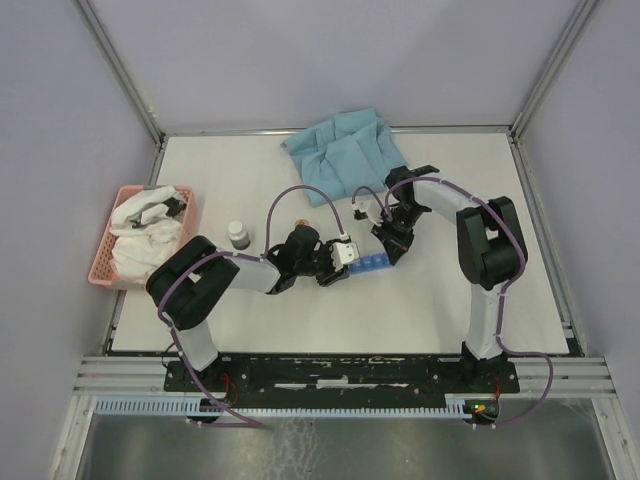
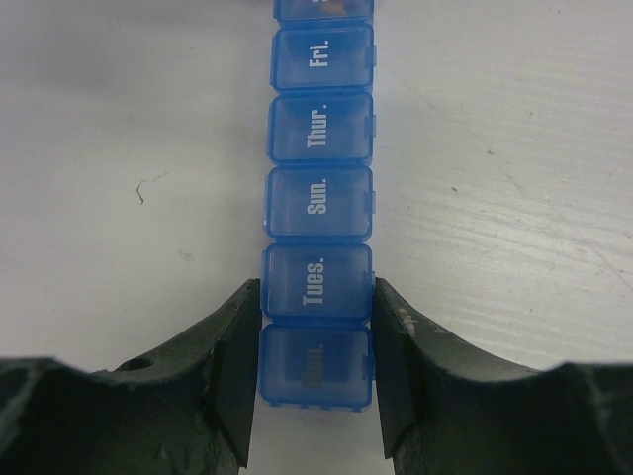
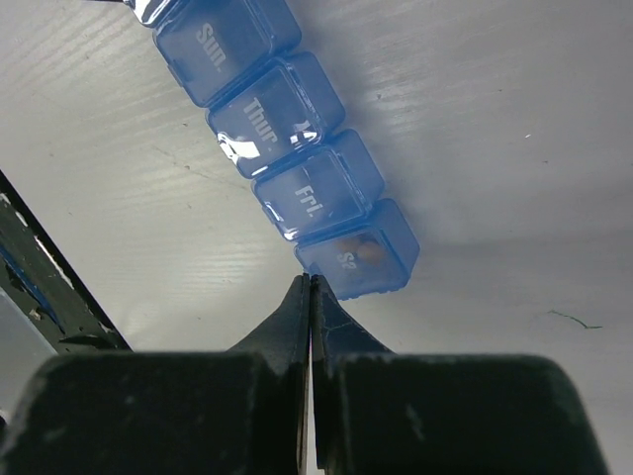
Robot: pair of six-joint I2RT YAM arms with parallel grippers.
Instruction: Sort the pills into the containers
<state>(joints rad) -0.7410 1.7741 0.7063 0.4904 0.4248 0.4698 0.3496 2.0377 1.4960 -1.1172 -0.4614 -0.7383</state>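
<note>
- Near the middle of the white worktop (image 1: 300, 320): a blue pill organiser strip (image 1: 368, 264), lying flat between the two hands.
- Runs on a slant in the top view, long axis from lower left to upper right, with one end at the left hand (image 1: 350, 268) and the other at the right hand (image 1: 388, 256).
- Seen from the left wrist, points straight away from the hand (image 2: 316, 297): Mon, Tues, Sun, Thur, Fri in that order, lids facing up.
- Gripped at the Mon compartment (image 2: 315, 364) by the left fingers (image 2: 232, 366), one against each long side.
- Seen from the right wrist, slants up and left away from the hand (image 3: 310, 282), with the end compartment (image 3: 361, 252) nearest and a small tan pill (image 3: 368, 253) inside it.
- Right fingers (image 3: 341, 336) pressed together on nothing, tips right at that end compartment's corner; cannot tell whether touching.
</note>
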